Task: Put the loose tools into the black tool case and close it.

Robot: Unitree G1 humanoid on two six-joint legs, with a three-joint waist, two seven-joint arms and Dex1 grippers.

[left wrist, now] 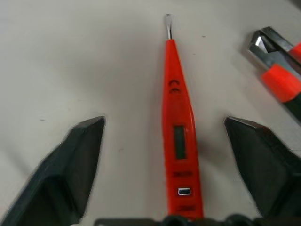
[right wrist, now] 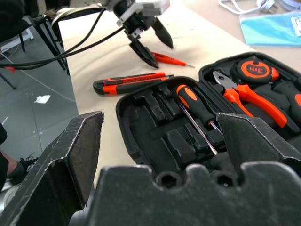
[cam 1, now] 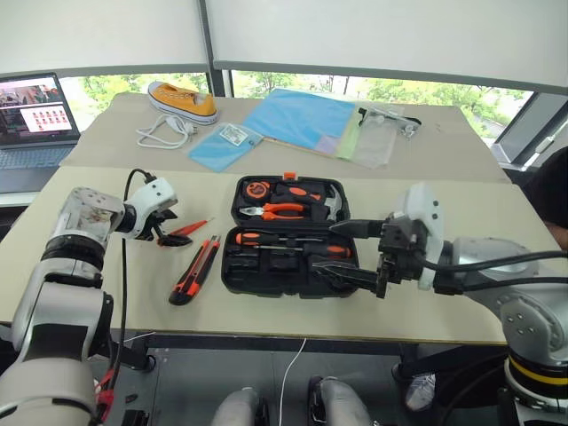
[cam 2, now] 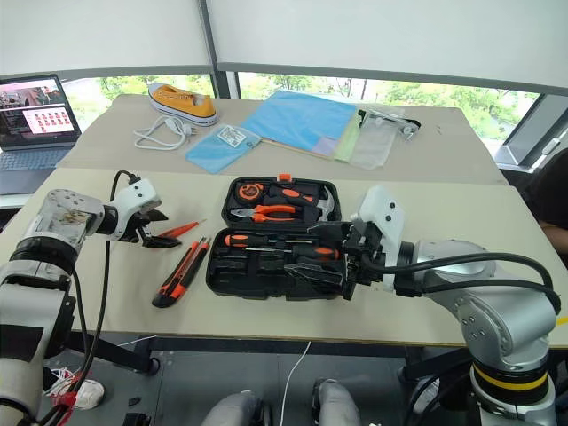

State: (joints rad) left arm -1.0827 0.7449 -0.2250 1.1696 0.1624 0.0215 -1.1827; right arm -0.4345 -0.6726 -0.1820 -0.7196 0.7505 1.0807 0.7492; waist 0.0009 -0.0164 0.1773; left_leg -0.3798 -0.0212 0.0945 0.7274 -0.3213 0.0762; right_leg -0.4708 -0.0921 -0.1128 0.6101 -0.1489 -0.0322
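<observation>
**Left gripper straddling the thin screwdriver, case lying open**

I have the black tool case (cam 1: 282,238) lying open at the centre of the left eye frame, lid half toward the top, tray half toward the bottom. In the lid half I can see the orange-handled pliers (cam 1: 282,210) and the round tape measure (cam 1: 257,189). Two orange-and-black screwdrivers (cam 1: 275,239) lie across the tray half.

My left gripper (cam 1: 166,230) sits at centre left of that frame, fingers spread apart, tips down at the table on either side of the thin all-orange screwdriver (left wrist: 178,136). In the left wrist view the screwdriver runs straight up the middle of the frame between the two fingers (left wrist: 77,162), touching neither. The orange-black utility knife (cam 1: 195,270) lies on the table just below and right of that gripper, between it and the case.

My right gripper (cam 1: 344,250) hovers at centre right, over the right end of the case, fingers wide apart and holding nothing.

A laptop (cam 1: 34,120) sits at the upper left edge, a yellow shoe (cam 1: 182,100) near top centre.
</observation>
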